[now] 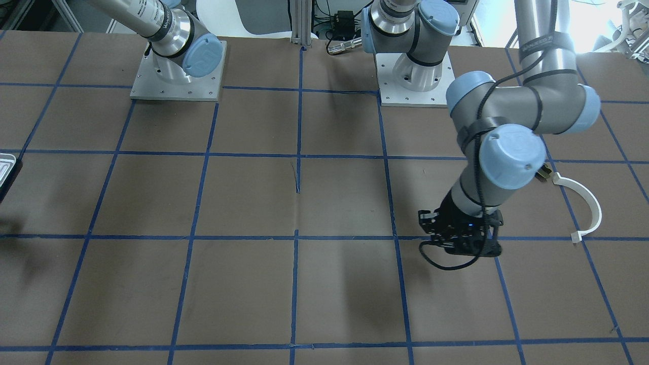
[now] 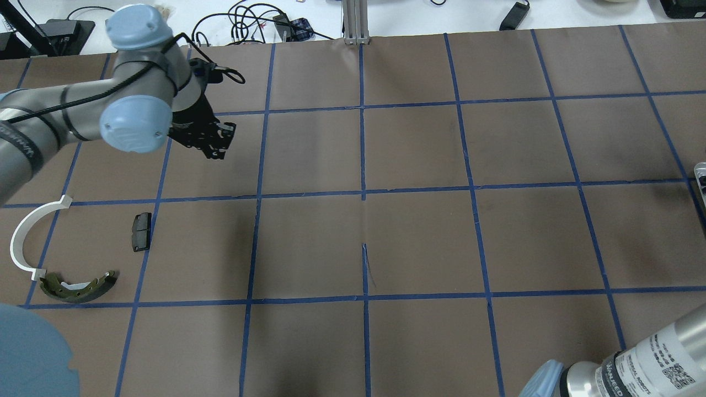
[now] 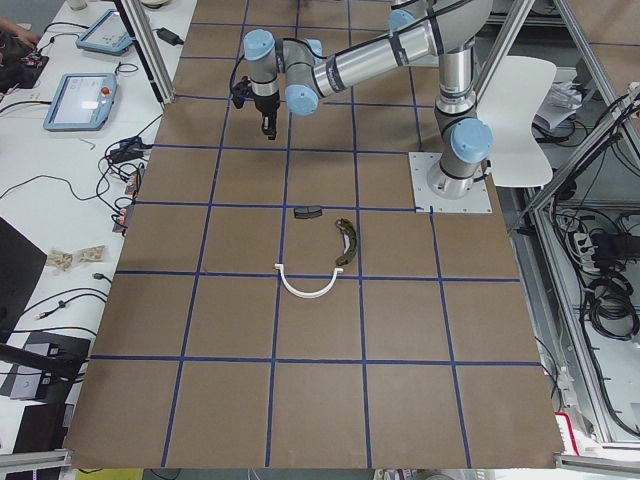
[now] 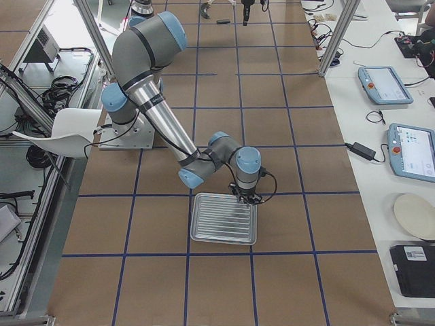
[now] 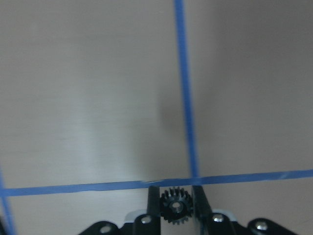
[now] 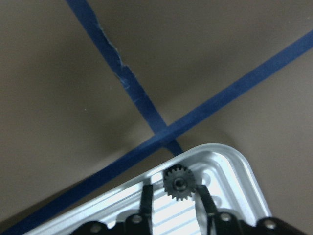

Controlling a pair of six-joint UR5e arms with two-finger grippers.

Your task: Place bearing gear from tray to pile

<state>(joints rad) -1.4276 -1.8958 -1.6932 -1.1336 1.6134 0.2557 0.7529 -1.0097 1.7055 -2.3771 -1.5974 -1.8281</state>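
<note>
My left gripper (image 2: 214,144) is shut on a small black bearing gear (image 5: 176,209) and holds it above bare table, about one grid square beyond the pile. The pile is a black pad (image 2: 142,231), a white arc (image 2: 22,237) and a brake shoe (image 2: 80,286). My right gripper (image 4: 242,197) hangs low over the far corner of the silvery tray (image 4: 223,221). In the right wrist view its fingers (image 6: 201,196) stand either side of a second black gear (image 6: 179,182) above the tray's rounded corner (image 6: 225,159).
The table is brown paper with a blue tape grid (image 2: 363,193). Both arm bases (image 1: 177,76) stand at the robot's edge. Tablets and cables (image 3: 85,100) lie on the white bench beyond the table. The tray's corner also shows at the front view's left edge (image 1: 5,167).
</note>
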